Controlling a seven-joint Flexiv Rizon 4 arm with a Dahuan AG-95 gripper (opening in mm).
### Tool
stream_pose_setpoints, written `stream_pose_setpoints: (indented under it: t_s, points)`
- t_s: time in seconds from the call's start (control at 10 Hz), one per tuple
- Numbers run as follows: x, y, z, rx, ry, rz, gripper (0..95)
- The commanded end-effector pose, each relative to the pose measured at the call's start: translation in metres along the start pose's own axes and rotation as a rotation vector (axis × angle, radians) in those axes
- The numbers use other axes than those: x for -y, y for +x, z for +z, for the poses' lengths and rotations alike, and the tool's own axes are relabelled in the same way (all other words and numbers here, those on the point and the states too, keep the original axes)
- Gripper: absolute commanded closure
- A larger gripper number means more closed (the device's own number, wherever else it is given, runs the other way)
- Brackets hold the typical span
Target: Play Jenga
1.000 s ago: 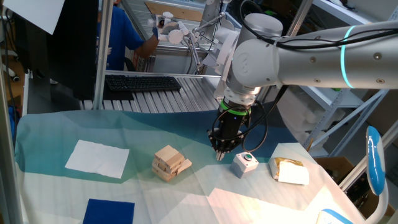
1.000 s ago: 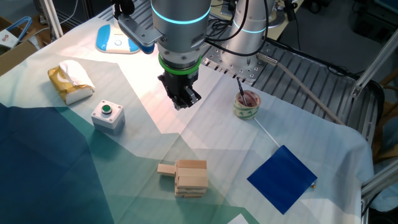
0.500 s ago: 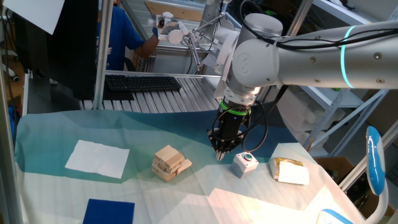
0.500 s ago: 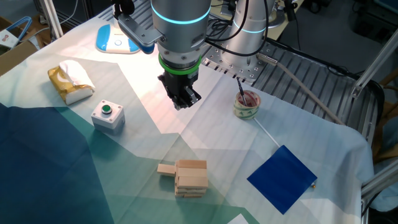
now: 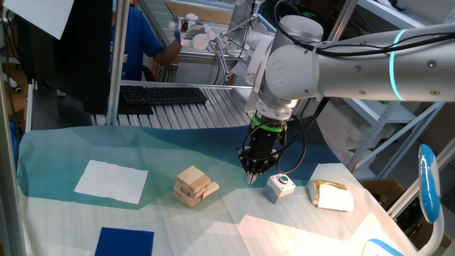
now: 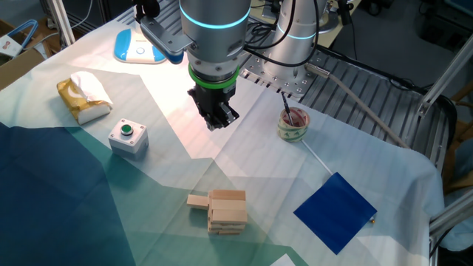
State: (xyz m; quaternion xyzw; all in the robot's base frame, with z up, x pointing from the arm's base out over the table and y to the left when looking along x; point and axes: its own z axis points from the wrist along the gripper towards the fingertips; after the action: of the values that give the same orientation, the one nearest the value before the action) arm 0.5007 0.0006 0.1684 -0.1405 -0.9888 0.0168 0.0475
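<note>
One fixed view: gripper (image 5: 251,176) at frame centre, pointing down, fingers together, holding nothing. Jenga stack (image 5: 195,186) sits lower left of it, apart, one block protruding.

one Jenga stack (image 6: 225,211), one button box (image 6: 128,137), one packet (image 6: 83,97), one blue sheet (image 6: 335,211)

Arm's reaching out over the table (image 6: 384,155) with the wrist bent so the gripper (image 5: 252,177) (image 6: 214,124) points straight down. Jaws are pinched fully together, nothing in them, tips hanging a bit above the table.
</note>
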Motion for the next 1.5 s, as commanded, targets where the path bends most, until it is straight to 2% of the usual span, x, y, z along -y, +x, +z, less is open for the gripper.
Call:
stream_pose_setpoints:
  t_s: [0.1, 1.1, 1.3, 1.5]
  points:
    - [0.0000, 0.0000, 0.0000, -0.001, 0.000, 0.001, 95.0]
    - [0.0000, 0.0000, 0.0001, 0.006, 0.000, 0.047, 95.0]
    - [-0.0001, -0.0001, 0.0003, -0.003, 0.015, 0.091, 95.0]
    - [-0.0001, -0.0001, 0.0003, -0.008, 0.014, 0.090, 95.0]
